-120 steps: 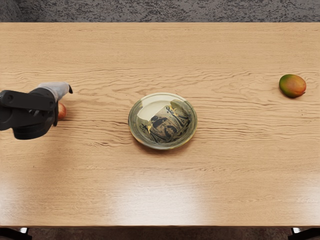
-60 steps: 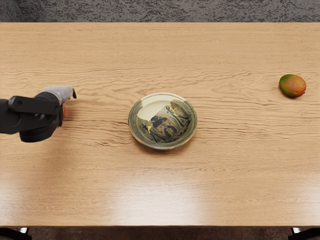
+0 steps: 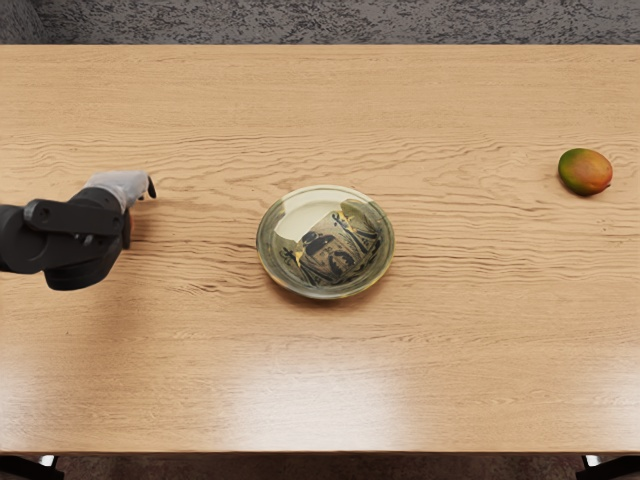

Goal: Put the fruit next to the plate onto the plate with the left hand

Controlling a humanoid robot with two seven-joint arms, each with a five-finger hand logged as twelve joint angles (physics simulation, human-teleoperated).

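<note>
The left arm point(image 3: 25, 245) comes in from the picture's left edge, about halfway along the left side of the counter point(image 3: 320, 380), and reaches only a short way inward. It is dark, almost black, with a bulky rounded wrist and a flat bar across the top. The left hand point(image 3: 108, 205) sits at its end, low over the counter near the left edge, angled toward the far side and slightly right. Its back is light grey, ending in a small dark tip. The wrist covers its underside, so its grip cannot be made out.

Bright, even overhead light; a pale glare band on the near desk point(image 3: 330, 400); soft, faint shadows; sharp throughout.
</note>
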